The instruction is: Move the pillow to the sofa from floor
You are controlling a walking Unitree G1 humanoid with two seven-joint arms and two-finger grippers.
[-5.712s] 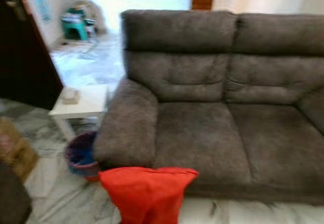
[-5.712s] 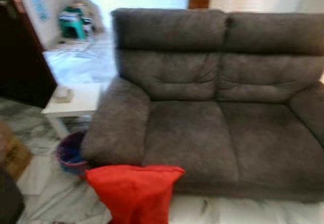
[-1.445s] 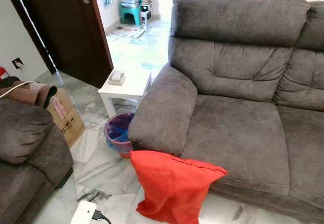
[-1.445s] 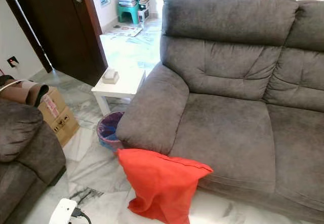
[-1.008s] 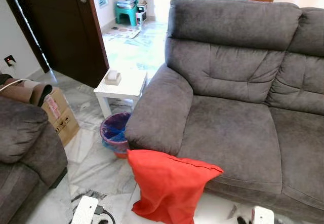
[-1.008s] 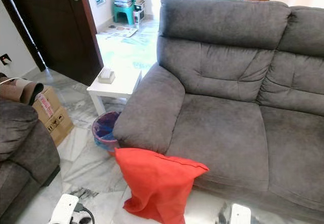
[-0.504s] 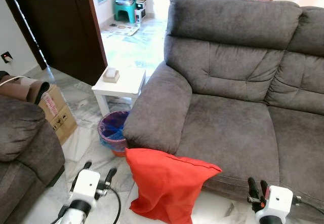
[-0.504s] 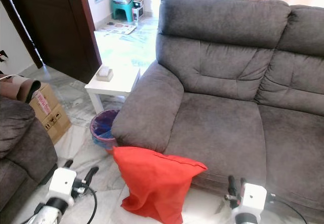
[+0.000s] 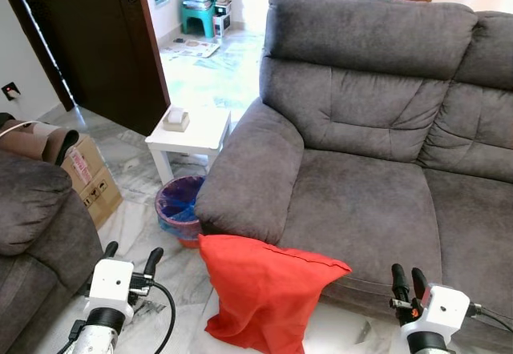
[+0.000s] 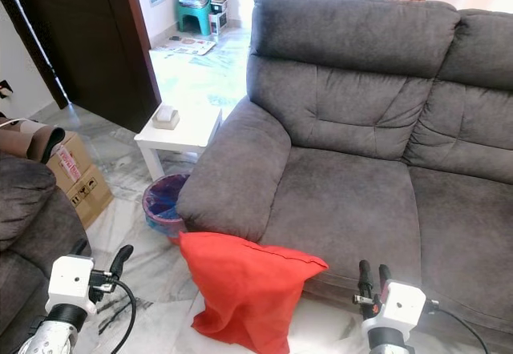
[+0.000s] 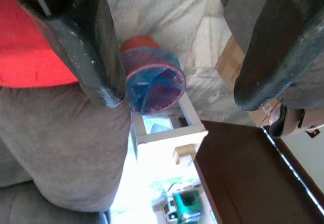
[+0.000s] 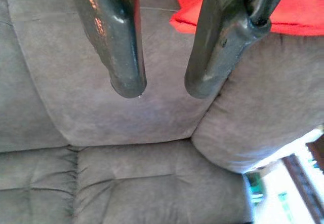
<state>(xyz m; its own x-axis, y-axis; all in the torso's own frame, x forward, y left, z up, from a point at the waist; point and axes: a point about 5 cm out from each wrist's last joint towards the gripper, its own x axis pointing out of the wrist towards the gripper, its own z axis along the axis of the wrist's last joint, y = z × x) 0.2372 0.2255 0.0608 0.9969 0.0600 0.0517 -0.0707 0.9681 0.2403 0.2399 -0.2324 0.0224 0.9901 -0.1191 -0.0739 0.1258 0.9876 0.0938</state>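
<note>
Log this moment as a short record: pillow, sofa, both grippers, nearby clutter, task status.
pillow: red pillow on the marble floor, leaning against the front of the sofa
sofa: grey sofa, seat cushions bare
left gripper: left gripper open, raised left of the pillow, apart from it
right gripper: right gripper fingers slightly apart, raised right of the pillow, in front of the sofa's edge
nearby: bin with blue liner, white side table, cardboard box
status: pillow not yet grasped

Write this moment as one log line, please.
red pillow: on floor, leaning on grey sofa | left gripper: open, empty | right gripper: slightly open, empty | grasp: not begun
</note>
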